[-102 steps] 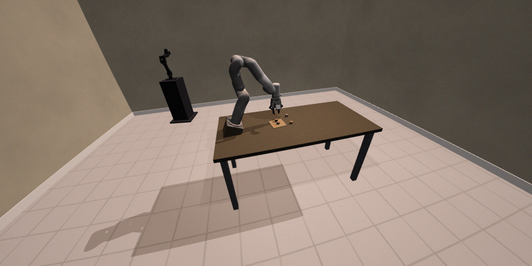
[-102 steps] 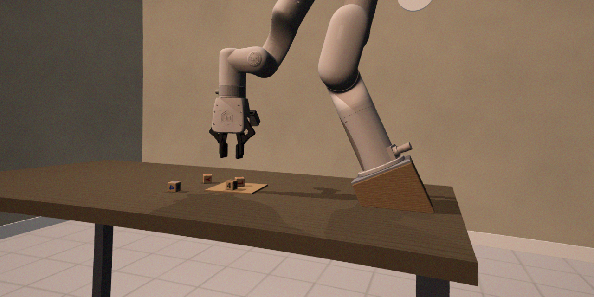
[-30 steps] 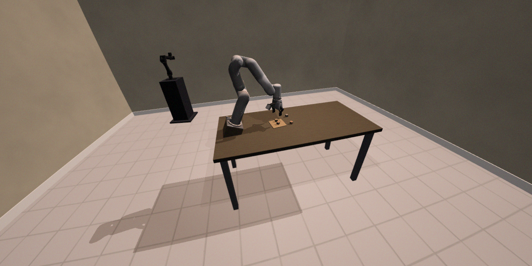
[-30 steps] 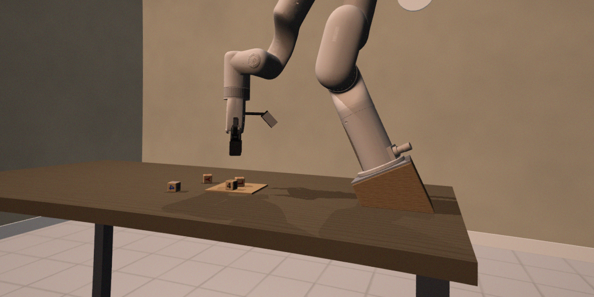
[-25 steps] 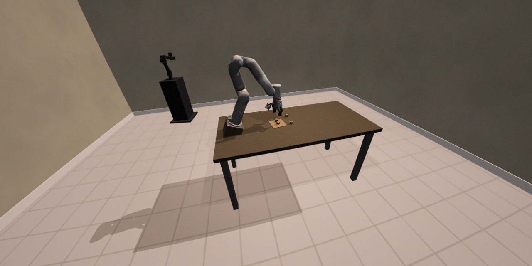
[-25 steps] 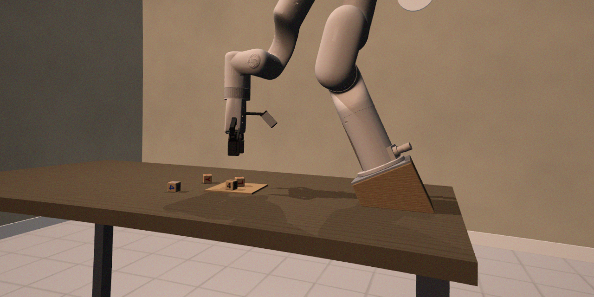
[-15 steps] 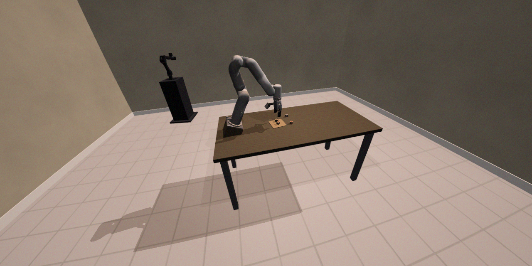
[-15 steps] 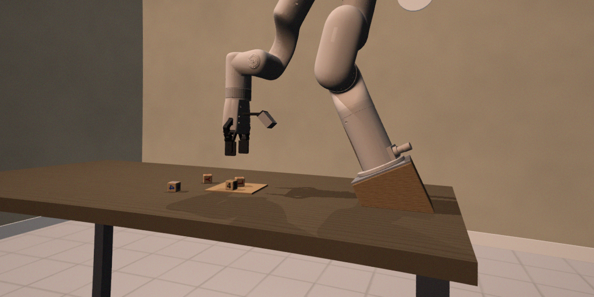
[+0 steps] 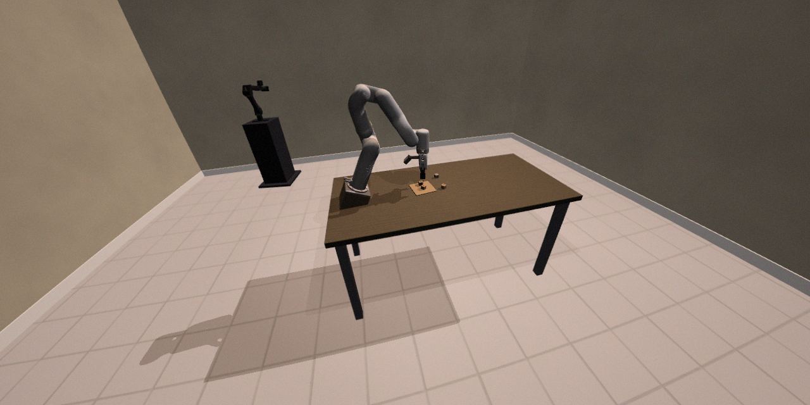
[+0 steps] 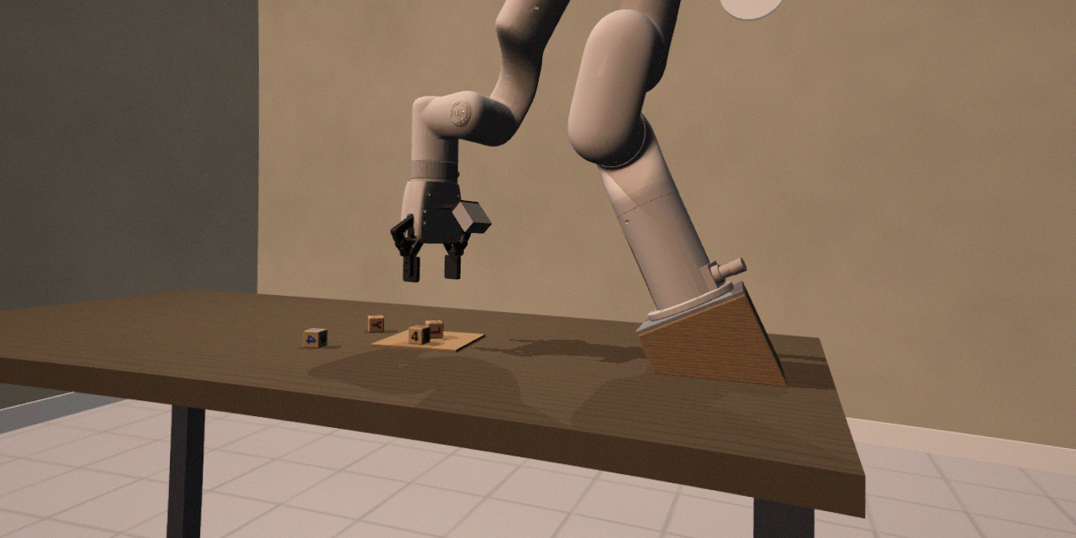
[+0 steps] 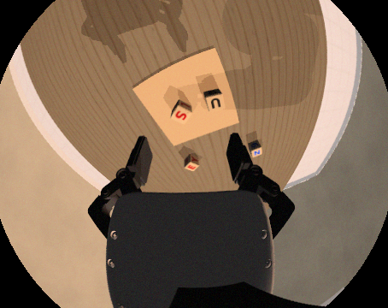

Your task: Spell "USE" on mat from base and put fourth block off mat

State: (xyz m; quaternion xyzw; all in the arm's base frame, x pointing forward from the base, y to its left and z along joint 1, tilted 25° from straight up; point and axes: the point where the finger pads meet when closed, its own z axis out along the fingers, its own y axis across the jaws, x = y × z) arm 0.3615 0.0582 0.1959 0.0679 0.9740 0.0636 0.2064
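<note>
Two blocks, the S block [image 11: 180,115] and the U block [image 11: 214,102], are already sitting side by side on the mat [image 11: 160,98]. You are hovering the gripper [image 10: 430,266] well above them, fingers spread wide and holding nothing. The red-lettered block [image 11: 190,162] is lying off the mat, just beside its edge, while the U block is likely your next pick; the blue-marked block [image 11: 255,149] is staying outside.
</note>
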